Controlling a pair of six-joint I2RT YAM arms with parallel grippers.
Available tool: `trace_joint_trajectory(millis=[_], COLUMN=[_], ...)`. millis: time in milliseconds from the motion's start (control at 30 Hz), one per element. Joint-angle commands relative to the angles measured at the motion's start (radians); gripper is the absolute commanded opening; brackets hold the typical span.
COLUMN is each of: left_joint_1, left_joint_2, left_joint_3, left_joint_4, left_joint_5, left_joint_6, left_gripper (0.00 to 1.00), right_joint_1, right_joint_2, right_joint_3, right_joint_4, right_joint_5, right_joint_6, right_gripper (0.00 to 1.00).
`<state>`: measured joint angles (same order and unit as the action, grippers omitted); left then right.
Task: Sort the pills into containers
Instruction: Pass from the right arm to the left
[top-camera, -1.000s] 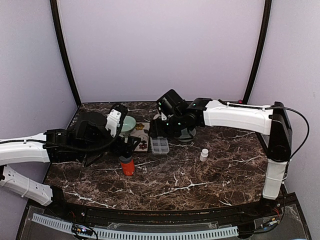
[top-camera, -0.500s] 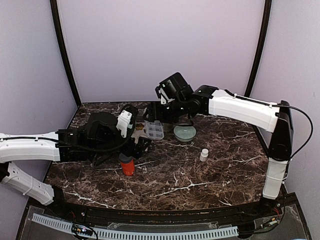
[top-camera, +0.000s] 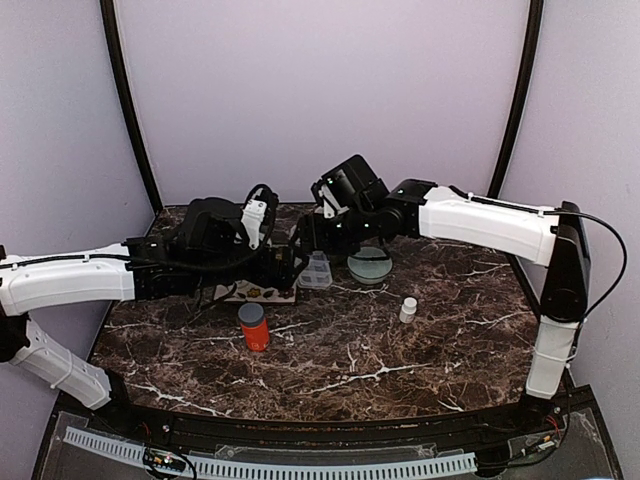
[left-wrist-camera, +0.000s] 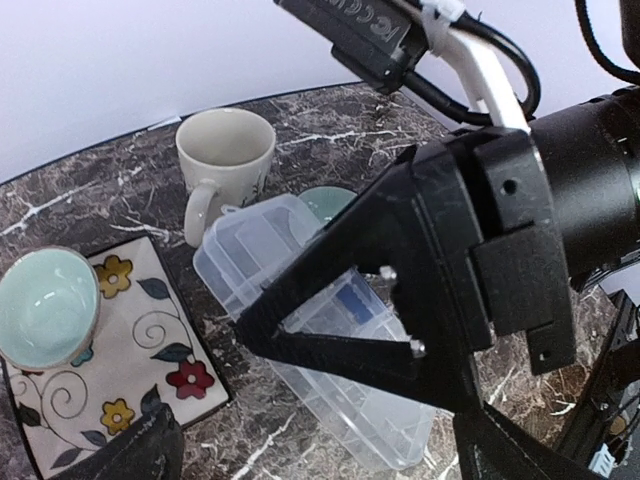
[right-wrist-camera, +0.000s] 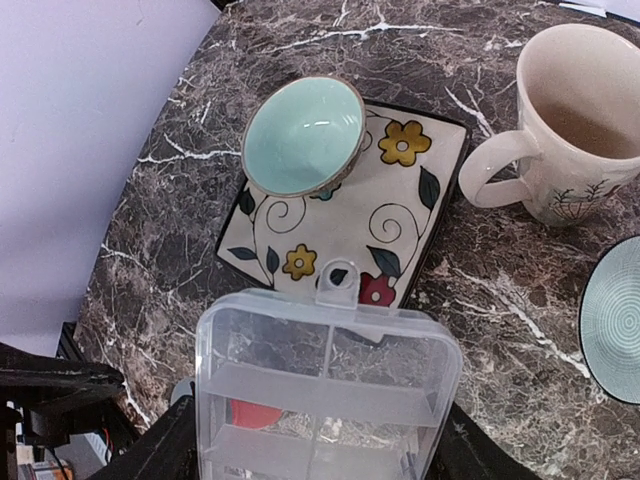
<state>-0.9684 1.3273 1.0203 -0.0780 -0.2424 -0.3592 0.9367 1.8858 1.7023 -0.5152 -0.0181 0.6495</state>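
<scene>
plainly, the flat clear plastic pill box (right-wrist-camera: 325, 370) is clamped at its sides by the right gripper (right-wrist-camera: 315, 432), its fingers set at the box's width. it is held tilted over the dark marble table (right-wrist-camera: 500, 300), near the square flowered tray (right-wrist-camera: 345, 225). the left gripper (left-wrist-camera: 325, 450) is spread wide close to the box, and nothing is gripped by it.

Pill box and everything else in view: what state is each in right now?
pill box: lid shut, held up in the air, tilted
right fingers: shut on the pill box
left fingers: open, empty
orange bottle: upright, capped
white bottle: upright
mug: upright, looks empty
green bowl: upright on the flowered tile, empty
</scene>
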Motion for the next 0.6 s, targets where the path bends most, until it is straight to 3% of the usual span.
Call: trace_joint_trajectory(millis=[0,367,567], left_joint_1=[0.035,0.047,0.058], left_joint_2=[0.012,0.063,0.081], left_joint_3=[0.045,0.110,0.136], left_joint_4=[-0.051,-0.128,-0.141], left_joint_5=[0.139,0.268,0.294], left_joint_6=[-0.078,-0.131,-0.166], left_gripper=[0.95,0.93,0.80], right_joint_1=[0.002,0.011,0.013], right_joint_2=[-0.066,-0.063,-0.062], right_joint_3=[-0.031,-0.026,-0.025], right_joint_4=[0.072,0.105,0.120], right_joint_5=[-0.022,-0.025,-0.032], right_joint_6=[-0.022,-0.011,-0.002], right_gripper=[0.54,0.55,0.55])
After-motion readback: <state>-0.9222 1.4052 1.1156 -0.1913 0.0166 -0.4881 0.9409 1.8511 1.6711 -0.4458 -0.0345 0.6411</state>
